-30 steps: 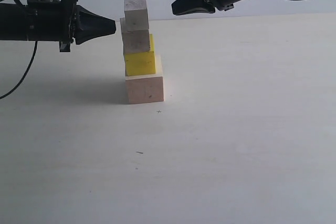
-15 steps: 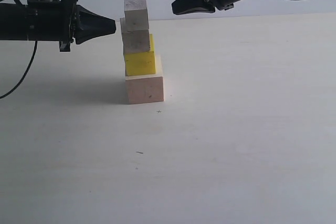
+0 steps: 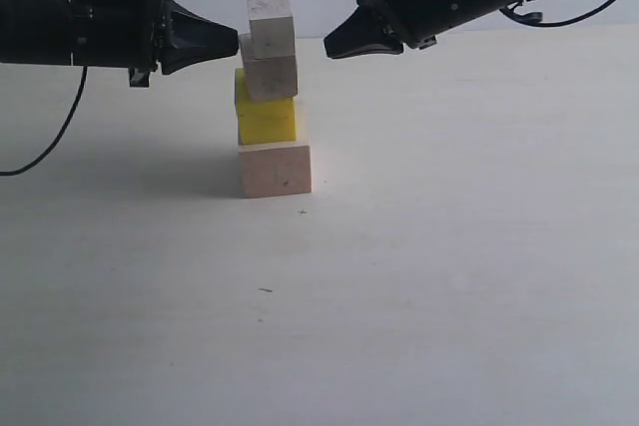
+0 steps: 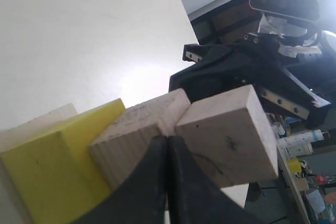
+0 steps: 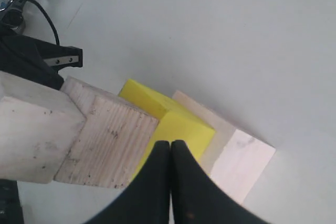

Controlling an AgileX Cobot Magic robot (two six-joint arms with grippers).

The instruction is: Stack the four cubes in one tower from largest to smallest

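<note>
Left claw, pressed together, has nudged the medium cube and top cube rightward on the yellow cube. Right claw, also closed, has lowered. Tower is built and likely being squared.

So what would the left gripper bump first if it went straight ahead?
Probably the tiny top cube, right where it sits on the medium wood cube. The left gripper, shut, points at that seam; I can't tell which comes first.

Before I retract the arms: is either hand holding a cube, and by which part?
Nothing is held. The left hand and right hand are both shut empty, one on each side of the tower, near its top.
</note>
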